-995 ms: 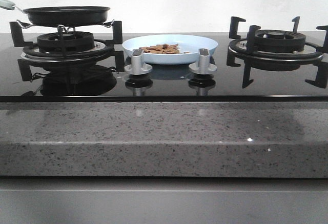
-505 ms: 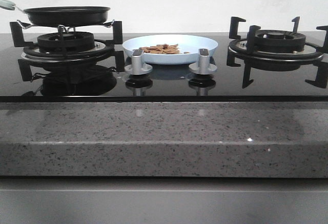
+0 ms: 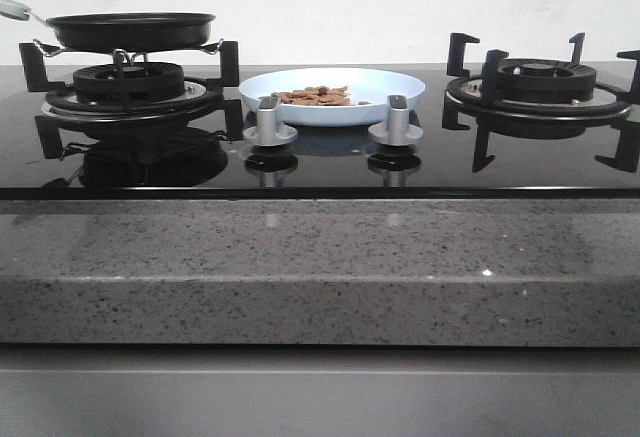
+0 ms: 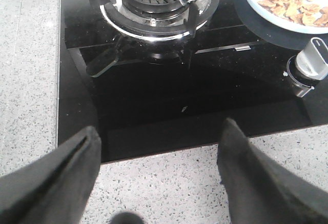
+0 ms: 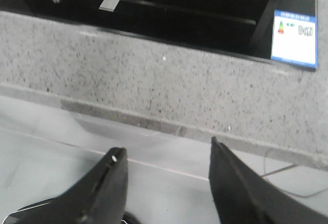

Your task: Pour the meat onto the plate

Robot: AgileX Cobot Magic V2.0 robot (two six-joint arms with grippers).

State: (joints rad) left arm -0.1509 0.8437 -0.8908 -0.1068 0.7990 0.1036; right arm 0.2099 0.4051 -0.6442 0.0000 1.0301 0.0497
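Observation:
The pale blue plate (image 3: 332, 95) sits on the black glass hob between the two burners, with a heap of tan meat (image 3: 315, 96) chunks lying in it. In the left wrist view the plate (image 4: 256, 6) and meat (image 4: 289, 3) show at the frame's corner. My left gripper (image 4: 160, 131) is open and holds nothing, hovering over the hob's front edge and the speckled counter. My right gripper (image 5: 166, 149) is open and empty too, out in front of the counter's face. Neither gripper shows in the front view.
A black frying pan (image 3: 130, 29) with a pale handle rests on the left burner (image 3: 128, 82). The right burner (image 3: 540, 82) carries nothing. Two silver knobs (image 3: 269, 122) (image 3: 396, 120) stand in front of the plate. A sticker (image 5: 294, 38) marks the hob's corner.
A dark gripper tip seen at the top right of the front view a second ago has left the frame. Pan, plate and meat have not moved.

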